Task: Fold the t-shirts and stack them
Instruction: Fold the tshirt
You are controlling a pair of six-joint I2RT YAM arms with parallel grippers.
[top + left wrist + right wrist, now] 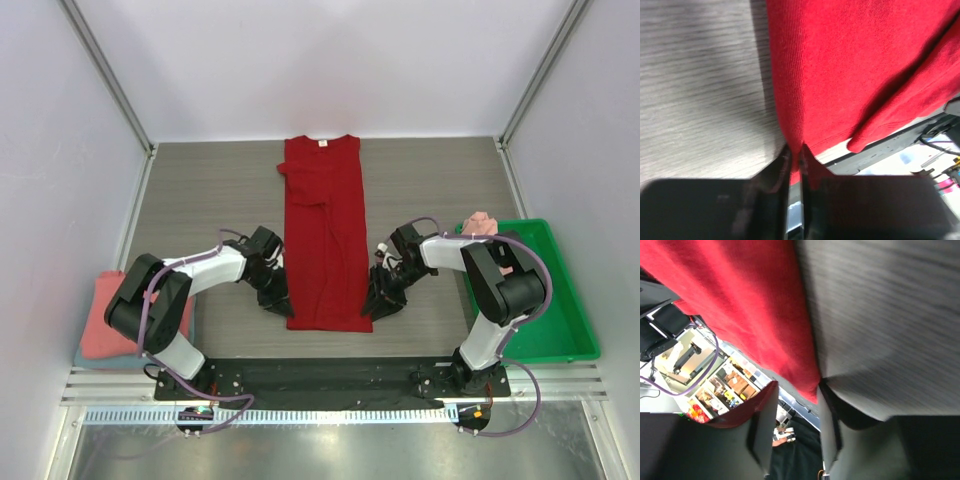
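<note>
The left claw (281, 301) is pinched nearly closed on the near left corner of a deep red t-shirt (322, 230); in its wrist view, the red hem sits in the thin slit between the two dark fingers (782, 172). The right claw (381, 300) stands about half open at the near right corner of the same hem. In its wrist view the cloth's corner lies between the jaws, against one finger (827, 420), and does not look gripped yet. Both claws are low at the near end of the shirt, one on each side. The shirt lies flat down the middle of the desk (200, 190) as a long narrow strip, with its collar toward the far edge and its hem toward the arms. Its sides appear already folded inward. At the desk's near left corner is a stack of folded salmon-pink shirts (100, 320), with what may be a pale blue-grey layer beneath them. At the right edge sits a bright green tray (575, 300), with one crumpled pink shirt (482, 222) at its far corner. The task looks partly done, since some shirts are stacked. The red one probably still needs its hem folded up toward the collar and a move to the stack, and the crumpled pink shirt is unfolded.
</note>
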